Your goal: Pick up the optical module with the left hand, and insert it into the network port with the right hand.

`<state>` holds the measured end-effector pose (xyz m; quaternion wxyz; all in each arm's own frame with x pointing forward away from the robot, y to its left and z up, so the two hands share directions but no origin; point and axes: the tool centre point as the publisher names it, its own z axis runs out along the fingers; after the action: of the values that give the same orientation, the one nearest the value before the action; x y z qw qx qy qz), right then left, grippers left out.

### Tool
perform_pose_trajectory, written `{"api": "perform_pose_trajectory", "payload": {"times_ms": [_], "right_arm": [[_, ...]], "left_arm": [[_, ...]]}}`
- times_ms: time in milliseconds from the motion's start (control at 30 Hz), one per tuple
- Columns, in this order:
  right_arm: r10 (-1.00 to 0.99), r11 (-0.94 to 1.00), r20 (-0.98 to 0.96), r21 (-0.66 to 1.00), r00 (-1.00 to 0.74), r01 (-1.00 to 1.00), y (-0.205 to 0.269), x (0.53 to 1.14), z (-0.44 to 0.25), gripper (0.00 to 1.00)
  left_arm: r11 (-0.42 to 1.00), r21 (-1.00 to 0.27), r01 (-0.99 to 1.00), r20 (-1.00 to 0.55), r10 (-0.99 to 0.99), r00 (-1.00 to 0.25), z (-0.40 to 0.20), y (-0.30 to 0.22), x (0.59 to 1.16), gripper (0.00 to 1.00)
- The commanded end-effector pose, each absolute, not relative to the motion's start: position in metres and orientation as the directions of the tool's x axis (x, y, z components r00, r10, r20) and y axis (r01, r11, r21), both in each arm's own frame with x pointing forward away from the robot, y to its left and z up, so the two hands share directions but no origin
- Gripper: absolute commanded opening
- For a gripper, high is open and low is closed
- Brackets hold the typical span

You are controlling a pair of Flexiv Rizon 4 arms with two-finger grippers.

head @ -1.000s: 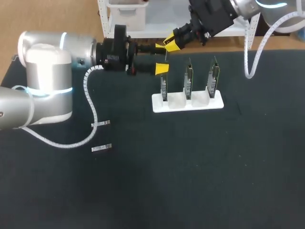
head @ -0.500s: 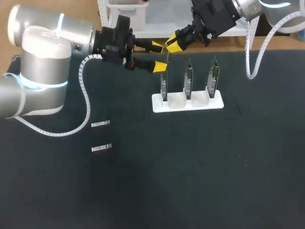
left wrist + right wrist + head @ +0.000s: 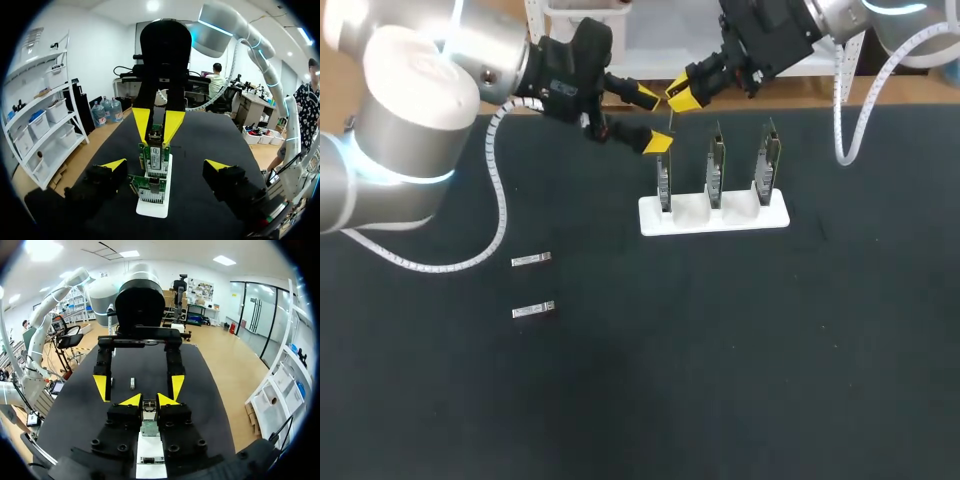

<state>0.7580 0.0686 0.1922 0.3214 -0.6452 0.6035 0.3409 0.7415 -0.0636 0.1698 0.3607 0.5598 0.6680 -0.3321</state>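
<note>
Module [image 3: 149, 408] is clenched in the right tool [image 3: 682, 95], held above the end port card [image 3: 664, 185] for insertion. The left tool [image 3: 653, 120] hangs released alongside, handover apparently done.

Optical module [image 3: 531, 260]: 3. This 1 and a 2nd module [image 3: 533, 310] lie loose on the table [image 3: 740, 380]; a 3rd module [image 3: 148, 407] is pinched in the right gripper [image 3: 680, 97].
Network-port board [image 3: 663, 183]: 3, counting a 2nd board [image 3: 716, 165] and a 3rd board [image 3: 763, 165].
White stand [image 3: 775, 216]: 1.
Robot arm: 2, the left arm [image 3: 410, 110] and the right arm [image 3: 840, 15].
Gripper: 2, with the left gripper [image 3: 653, 120]; yellow tips, 4 in all.
Table: 1.
</note>
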Motion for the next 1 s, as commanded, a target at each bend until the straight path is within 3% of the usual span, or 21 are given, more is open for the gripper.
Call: {"api": "perform_pose_trajectory", "payload": {"times_ms": [33,1000], "right_arm": [[-0.561,-0.068,-0.827,-0.004,0.042,-0.998,0.0684,0.7587,0.1926,0.00],[-0.564,-0.123,-0.823,0.007,0.064,-0.992,0.0707,0.7529,0.1929,0.00]], "left_arm": [[0.153,-0.040,0.987,-0.847,0.519,-0.115,0.1706,-0.0628,0.7426,1.00],[0.142,-0.036,0.989,-0.853,0.511,-0.104,0.1703,-0.0619,0.7451,1.00]]}}
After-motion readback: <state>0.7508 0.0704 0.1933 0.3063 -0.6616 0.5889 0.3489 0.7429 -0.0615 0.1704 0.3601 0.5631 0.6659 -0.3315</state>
